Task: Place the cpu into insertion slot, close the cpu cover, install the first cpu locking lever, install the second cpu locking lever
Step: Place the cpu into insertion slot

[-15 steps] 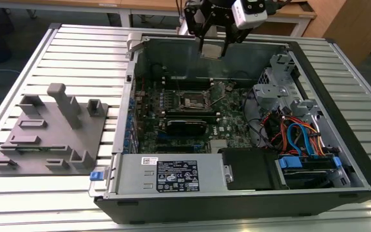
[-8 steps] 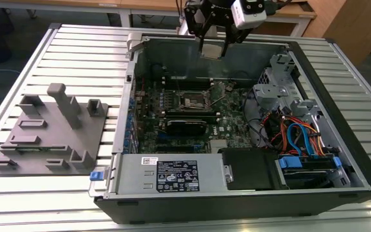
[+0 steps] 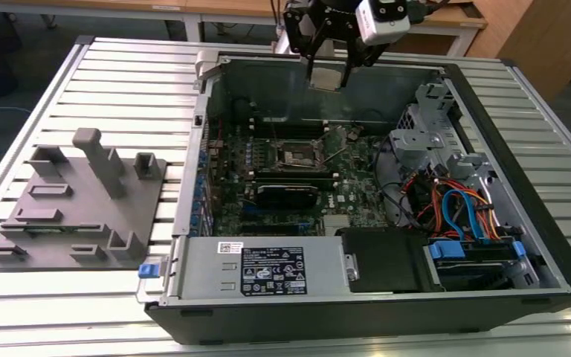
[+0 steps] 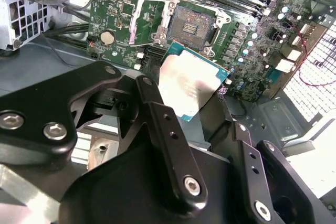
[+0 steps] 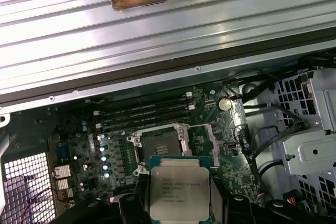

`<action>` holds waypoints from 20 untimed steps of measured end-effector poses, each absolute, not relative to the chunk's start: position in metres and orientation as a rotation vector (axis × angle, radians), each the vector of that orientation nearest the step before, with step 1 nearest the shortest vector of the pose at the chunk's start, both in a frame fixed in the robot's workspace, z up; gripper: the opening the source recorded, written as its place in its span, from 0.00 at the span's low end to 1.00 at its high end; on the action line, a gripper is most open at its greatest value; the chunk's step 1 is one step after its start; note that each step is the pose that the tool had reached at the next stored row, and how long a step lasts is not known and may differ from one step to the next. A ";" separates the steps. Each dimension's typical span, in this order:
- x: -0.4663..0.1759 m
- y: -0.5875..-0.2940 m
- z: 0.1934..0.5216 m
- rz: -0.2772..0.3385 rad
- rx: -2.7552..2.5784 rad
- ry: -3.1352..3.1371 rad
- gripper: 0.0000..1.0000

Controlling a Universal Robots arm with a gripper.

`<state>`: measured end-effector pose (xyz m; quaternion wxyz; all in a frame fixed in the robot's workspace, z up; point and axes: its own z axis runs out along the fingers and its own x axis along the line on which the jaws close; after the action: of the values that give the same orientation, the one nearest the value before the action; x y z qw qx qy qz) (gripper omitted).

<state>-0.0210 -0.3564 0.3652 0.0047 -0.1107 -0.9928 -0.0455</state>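
**Entry: cpu carried above the open socket**

**Hand.** The hand (image 3: 331,67) hangs over the far wall of the computer case (image 3: 523,245) in the exterior view, well above the green circuit board (image 3: 350,193). Its black fingers (image 4: 157,119) are about half open, gripping opposite edges of the cpu (image 4: 191,85). It touches nothing else.

**Cpu.** It is held clear of the board with its silvery top plate facing the camera in the first wrist view (image 5: 179,192). In both wrist views it sits just in front of the socket, apart from it.

**Insertion slot.** The insertion slot (image 5: 160,145) has a dark centre and a silver rim. It is empty and uncovered.

**Cpu cover.** The cpu cover (image 4: 148,22) is swung up beside the slot, leaving the opening free.

**Surroundings.** The case lies open on a slatted metal desk (image 3: 117,82). A grey fixture (image 3: 72,208) stands on the desk at the exterior view's left, well apart from the case.

**Handling note (judgement).** The placing step is in hand and nothing is seated yet. Done well, the chip should arrive flat, with its edges square to the rim and its corner mark matched. It should go straight down without sliding across the contacts. The grip should be released only once the chip rests evenly. The raised cover beside the slot is the nearest thing to catch.
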 end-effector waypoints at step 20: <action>-0.021 -0.356 0.365 -0.143 -0.473 -3.097 0.54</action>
<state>-0.0211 -0.3564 0.3651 0.0028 -0.1507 -0.9875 -0.0457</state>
